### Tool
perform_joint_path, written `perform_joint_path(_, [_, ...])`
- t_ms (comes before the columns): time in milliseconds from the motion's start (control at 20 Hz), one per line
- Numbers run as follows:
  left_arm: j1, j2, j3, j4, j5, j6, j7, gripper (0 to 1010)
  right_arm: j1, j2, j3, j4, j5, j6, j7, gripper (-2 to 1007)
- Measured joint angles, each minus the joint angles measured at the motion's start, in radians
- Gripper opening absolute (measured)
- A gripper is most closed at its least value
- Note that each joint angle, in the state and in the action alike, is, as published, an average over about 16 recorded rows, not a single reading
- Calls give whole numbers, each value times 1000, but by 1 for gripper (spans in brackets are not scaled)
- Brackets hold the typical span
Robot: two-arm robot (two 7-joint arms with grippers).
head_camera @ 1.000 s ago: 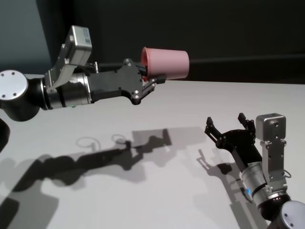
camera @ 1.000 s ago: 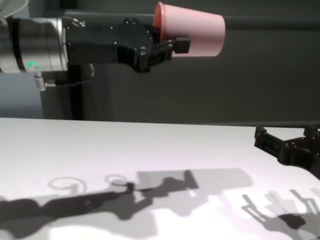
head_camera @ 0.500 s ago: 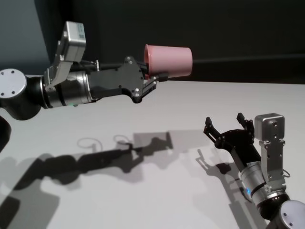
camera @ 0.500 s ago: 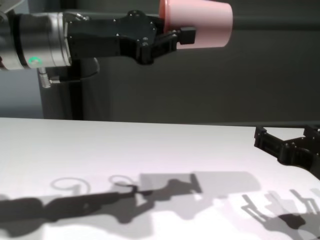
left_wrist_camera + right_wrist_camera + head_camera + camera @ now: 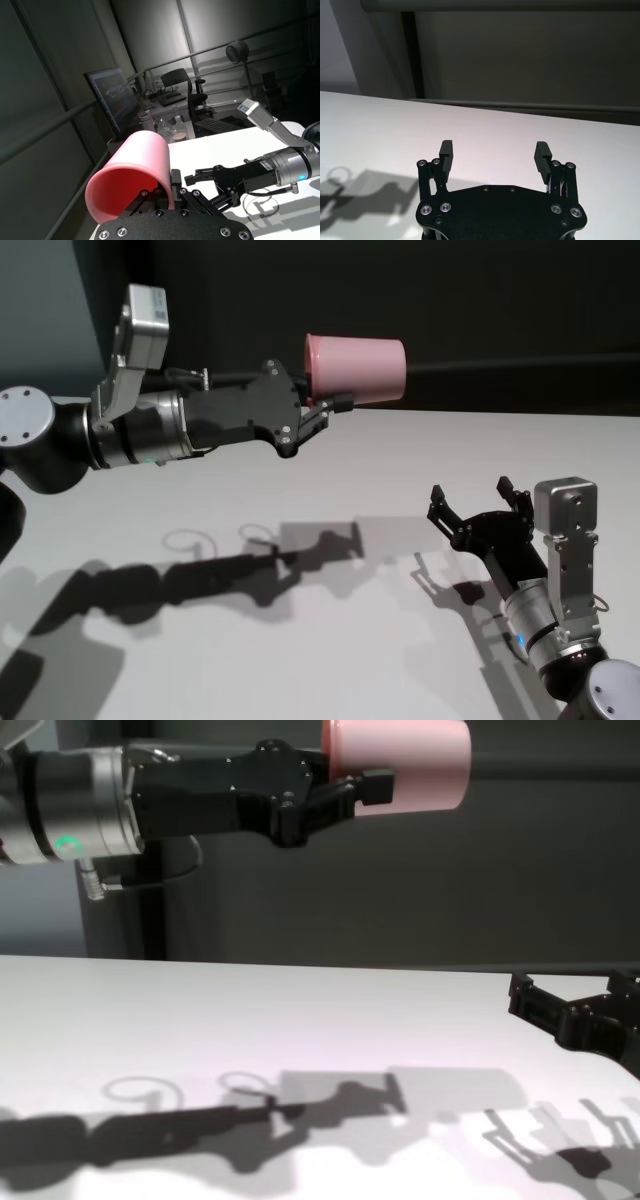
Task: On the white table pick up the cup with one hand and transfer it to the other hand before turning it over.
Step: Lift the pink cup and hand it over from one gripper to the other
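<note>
The pink cup lies on its side in the air, high above the white table, with its rim toward my left gripper. That gripper is shut on the cup's rim, one finger inside and one outside. The chest view shows the cup and gripper at the top, with the green light on the arm. The left wrist view shows the cup's mouth close up. My right gripper is open and empty, low over the table at the right, below and to the right of the cup. Its fingers stand wide apart.
A dark wall and rail run behind the table's far edge. The arms' shadows fall across the middle of the table. A monitor and office chairs show far off in the left wrist view.
My left arm has lifted the cup a little higher and slightly to the right and levelled it. The right arm has not moved.
</note>
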Motion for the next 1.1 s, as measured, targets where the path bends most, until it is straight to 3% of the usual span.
perform_joint_path(500, [2,-2,-4,14,-33,-11,-20,43,0,0,0,0,0,0,0,1000])
perform_joint_path(1100, [4,0,-4,18,-35,-17,-21,43,0,0,0,0,0,0,0,1000])
